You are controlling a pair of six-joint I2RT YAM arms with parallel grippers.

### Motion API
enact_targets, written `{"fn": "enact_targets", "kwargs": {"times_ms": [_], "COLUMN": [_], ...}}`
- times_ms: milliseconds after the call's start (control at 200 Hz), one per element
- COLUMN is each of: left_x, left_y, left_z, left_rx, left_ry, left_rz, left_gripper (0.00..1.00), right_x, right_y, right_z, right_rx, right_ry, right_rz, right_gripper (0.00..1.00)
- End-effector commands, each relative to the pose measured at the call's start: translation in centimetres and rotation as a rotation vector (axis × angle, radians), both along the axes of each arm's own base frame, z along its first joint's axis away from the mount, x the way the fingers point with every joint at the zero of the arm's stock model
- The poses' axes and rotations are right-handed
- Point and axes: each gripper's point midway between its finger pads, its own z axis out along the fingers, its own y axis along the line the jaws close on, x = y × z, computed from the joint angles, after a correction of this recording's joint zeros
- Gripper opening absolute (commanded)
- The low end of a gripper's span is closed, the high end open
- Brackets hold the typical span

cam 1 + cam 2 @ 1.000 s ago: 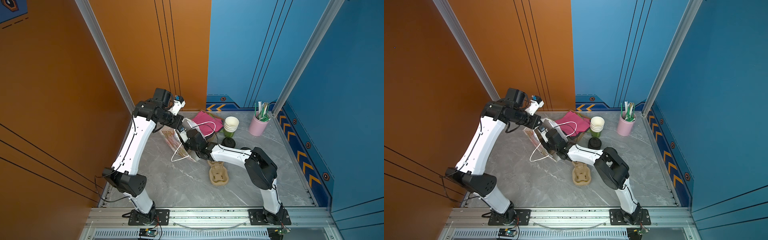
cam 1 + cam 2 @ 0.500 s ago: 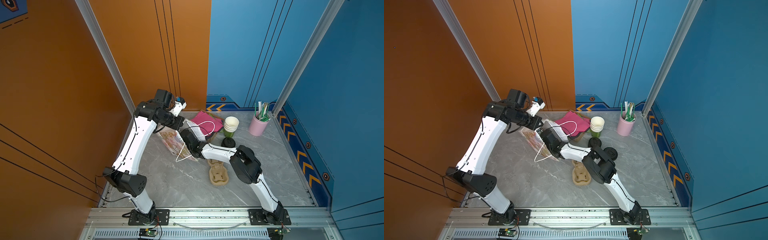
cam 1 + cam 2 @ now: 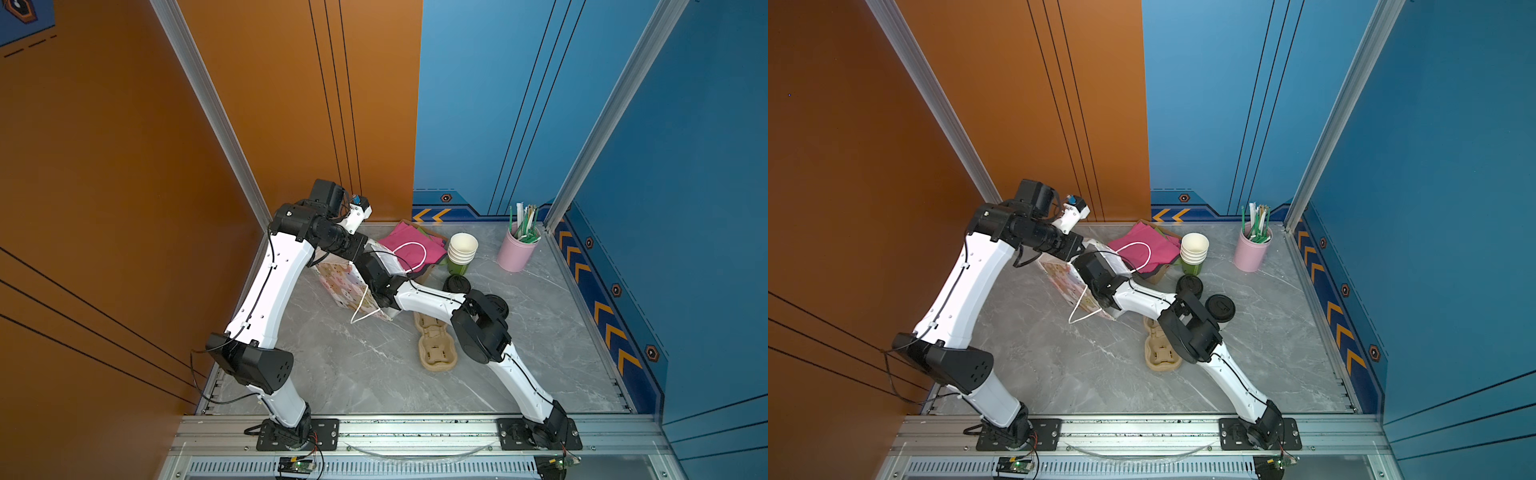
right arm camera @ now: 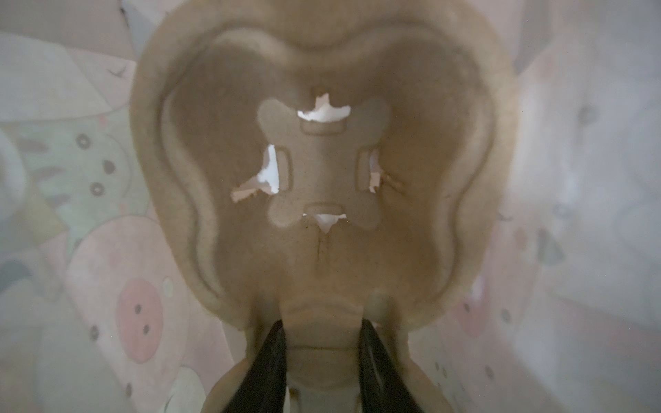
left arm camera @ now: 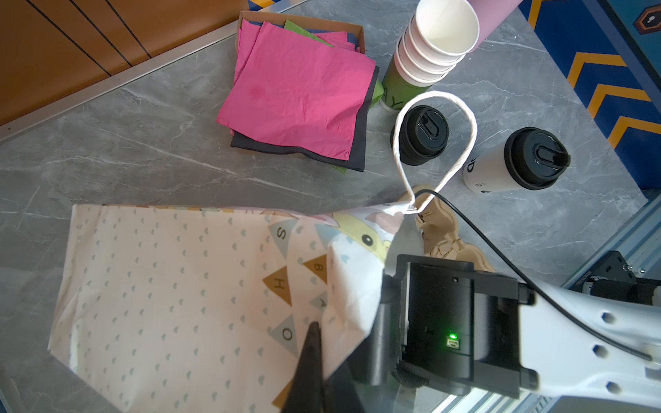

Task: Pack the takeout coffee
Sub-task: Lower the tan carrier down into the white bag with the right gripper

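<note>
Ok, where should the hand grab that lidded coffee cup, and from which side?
I'd take the coffee cup by its paper wall, below the black lid, coming in level from the side away from the lid stack: it stands upright, and the dome is rounded.

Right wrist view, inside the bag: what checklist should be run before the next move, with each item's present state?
1. Hold on the paper bag: the left gripper has its jaws shut on the bag's edge: ok.
2. Place of the cup carrier: inside the bag: ok.
3. Grip of the right gripper: jaws straddle the carrier's middle, clamped or loose: cannot tell.
4. Carrier seated on the bag's bottom: cannot tell.
5. Stance of the takeout coffee: upright, lidded, outside the bag: ok.
6. Coffee packed: not ok.
</note>
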Motion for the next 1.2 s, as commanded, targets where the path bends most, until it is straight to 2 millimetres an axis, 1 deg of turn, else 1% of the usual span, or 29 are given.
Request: {"fn": "enact_targets", "kwargs": {"times_ms": [0,55,145,235,320,425,485,505,526,631,656,666,681,951,1106,1196], "left_x": [-1.8,-1.9,-1.9,-2.0,-2.0,-2.0,-1.9,-2.0,-2.0,-2.0,-2.0,-2.0,-2.0,-2.7,-3.3,-3.5], "left_y": [-1.4,-1.3,-1.0,-0.6,-0.3,0.2,0.6,0.7,0.8,1.4,1.5,1.5,1.6,1.9,2.2,2.4], "left_z": [1.4,1.4,1.4,1.2,1.1,1.1,1.2,1.2,1.3,1.4,1.4,1.4,1.4,1.1,1.2,1.3], "left_rx": [-0.055,-0.054,-0.041,-0.024,-0.01,0.009,0.02,0.024,0.027,0.041,0.043,0.043,0.045,0.049,0.057,0.064], "left_ry": [-0.01,-0.012,-0.015,-0.017,-0.021,-0.028,-0.033,-0.036,-0.039,-0.049,-0.05,-0.05,-0.05,-0.041,-0.049,-0.059], "left_rz": [-0.068,-0.067,-0.057,-0.046,-0.035,-0.014,0.001,0.006,0.011,0.035,0.04,0.042,0.045,0.055,0.047,0.047], "left_gripper": [0.0,0.0,0.0,0.0,0.0,0.0,0.0,0.0,0.0,0.0,0.0,0.0,0.0,0.0,0.0,0.0], "right_x": [-0.4,-0.5,-0.8,-1.2,-1.8,-2.5,-3.2,-3.3,-3.7,-5.0,-5.3,-5.5,-5.7,-8.8,-10.6,-11.6], "right_y": [-1.0,-1.0,-1.1,-1.4,-1.7,-2.6,-2.9,-2.9,-3.4,-4.2,-4.3,-4.5,-4.6,-6.7,-8.2,-9.4], "right_z": [-4.4,-4.3,-3.8,-2.6,-0.8,1.8,3.5,4.5,4.1,6.7,6.6,7.8,8.5,13.3,15.4,17.3], "right_rx": [-0.093,-0.099,-0.105,-0.097,-0.082,-0.058,-0.036,-0.022,-0.032,-0.014,-0.023,-0.011,-0.007,-0.032,-0.021,0.009], "right_ry": [0.106,0.112,0.112,0.111,0.099,0.069,0.04,0.024,0.025,-0.031,-0.035,-0.049,-0.058,-0.168,-0.218,-0.246], "right_rz": [-0.009,-0.005,0.006,0.015,0.019,0.014,0.017,0.015,0.013,0.015,0.016,0.016,0.017,0.006,-0.004,-0.017], "right_gripper": [0.33,0.35,0.39,0.41,0.44,0.51,0.56,0.57,0.58,0.64,0.65,0.65,0.66,0.83,0.87,0.89]}}
